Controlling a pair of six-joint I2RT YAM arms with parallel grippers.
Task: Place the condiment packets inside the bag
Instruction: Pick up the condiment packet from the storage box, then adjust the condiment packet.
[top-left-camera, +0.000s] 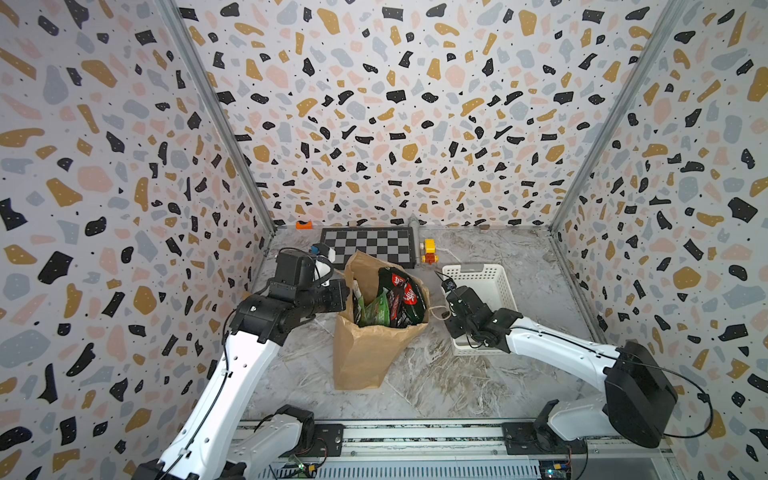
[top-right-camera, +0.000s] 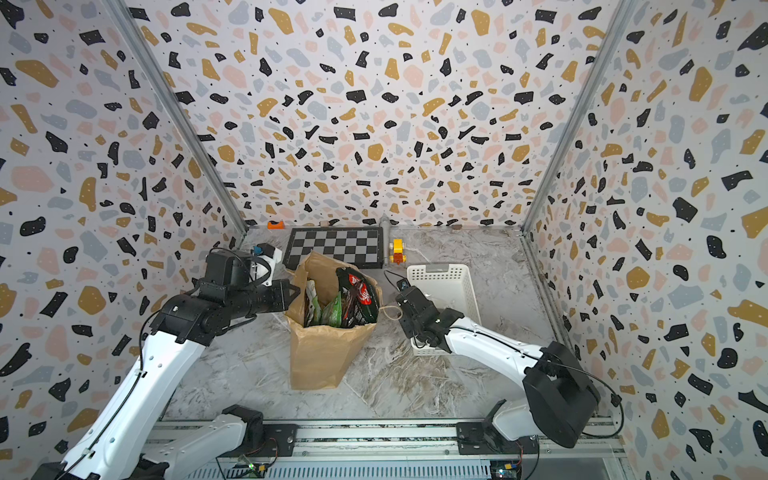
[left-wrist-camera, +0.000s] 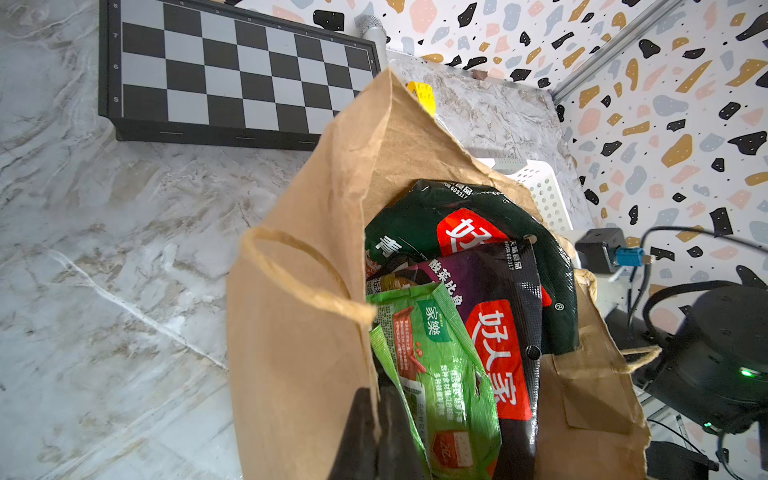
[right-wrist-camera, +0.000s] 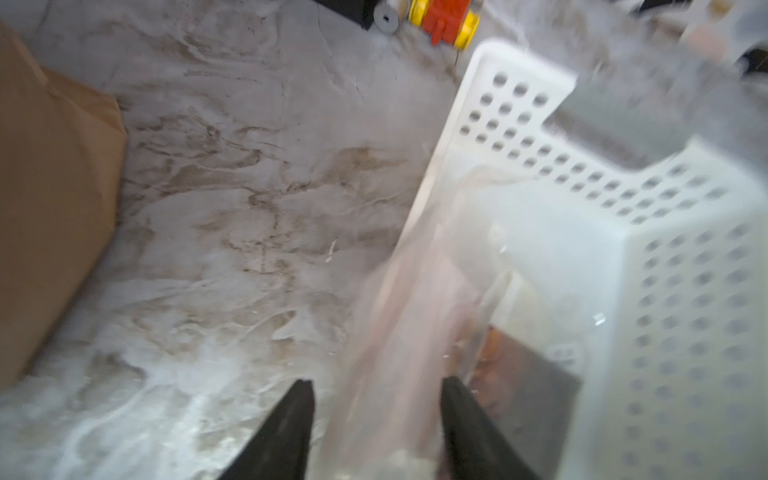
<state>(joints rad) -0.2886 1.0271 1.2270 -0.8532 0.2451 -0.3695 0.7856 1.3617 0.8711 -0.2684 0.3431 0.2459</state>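
Pinching the bag (left-wrist-camera: 291, 353) rim, left gripper (left-wrist-camera: 376, 399) clenched — right gripper (right-wrist-camera: 376, 386) straddles a clear packet (right-wrist-camera: 399, 332), grip unclear; next, squeeze and lift it over.

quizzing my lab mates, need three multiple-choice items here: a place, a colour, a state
1. Where is the chessboard? A) by the back wall, behind the bag B) at the front rail C) on the right arm
2. The basket is A) blue B) white C) black
3. The left pincer is A) wide open B) shut on the bag's rim C) holding a toy
Answers: 1 A, it lies along the back wall; 2 B, white perforated walls; 3 B, closed tight at the rim in the left wrist view.
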